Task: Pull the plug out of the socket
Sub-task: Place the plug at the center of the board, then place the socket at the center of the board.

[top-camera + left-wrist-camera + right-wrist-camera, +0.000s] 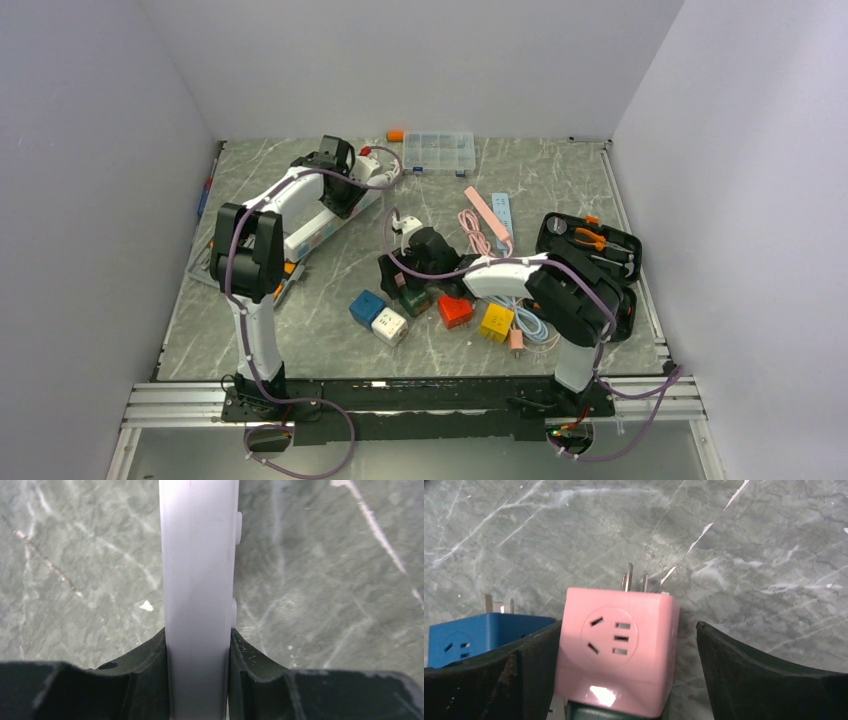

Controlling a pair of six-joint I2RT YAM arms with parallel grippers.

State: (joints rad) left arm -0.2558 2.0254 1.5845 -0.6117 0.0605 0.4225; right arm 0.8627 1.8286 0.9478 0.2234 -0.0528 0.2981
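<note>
Clamping socket [198,555] in left claw [198,647]; right claw [627,630] wide around pink plug cube [616,645]

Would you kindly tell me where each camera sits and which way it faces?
Top external: above and behind the robot, looking down at the table; left arm and right arm show.
Left wrist: on its arm, looking along the socket; left hand clamps it.
Right wrist: on its arm, looking down at a pink cube; right hand stands open.
Shared: top and right wrist both show the blue cube.
</note>
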